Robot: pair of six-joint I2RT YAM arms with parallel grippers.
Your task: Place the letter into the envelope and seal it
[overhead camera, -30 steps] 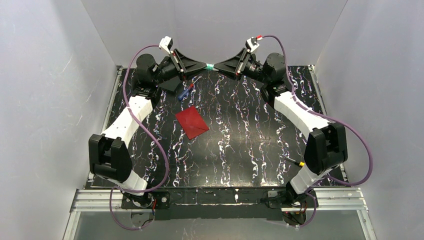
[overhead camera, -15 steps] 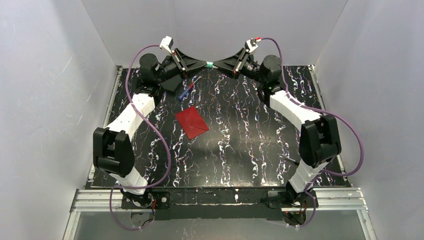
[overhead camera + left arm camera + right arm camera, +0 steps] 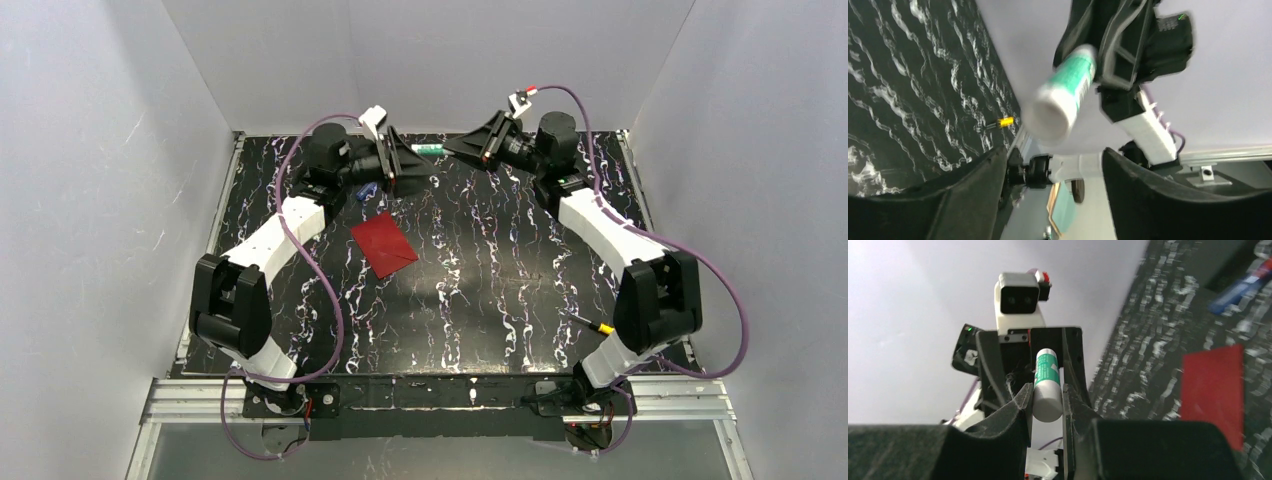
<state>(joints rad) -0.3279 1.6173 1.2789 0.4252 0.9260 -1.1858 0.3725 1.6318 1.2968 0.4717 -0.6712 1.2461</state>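
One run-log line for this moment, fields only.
right gripper: shut on glue stick | left gripper: open, empty | red envelope: flat on table, not held

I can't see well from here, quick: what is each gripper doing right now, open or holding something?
Left gripper: open, holding nothing.
Right gripper: closed on the green-and-white tube.

Legible text / labels: none, all views.
Only printed surface = green-and-white label on tube [image 3: 1047, 382]. Right wrist view: white marks on the green band, too small and blurred to read. Left wrist view: same label motion-blurred, nothing readable. Top view: too coarse for any lettering. No brand, no. or sign can be made out elsewhere.
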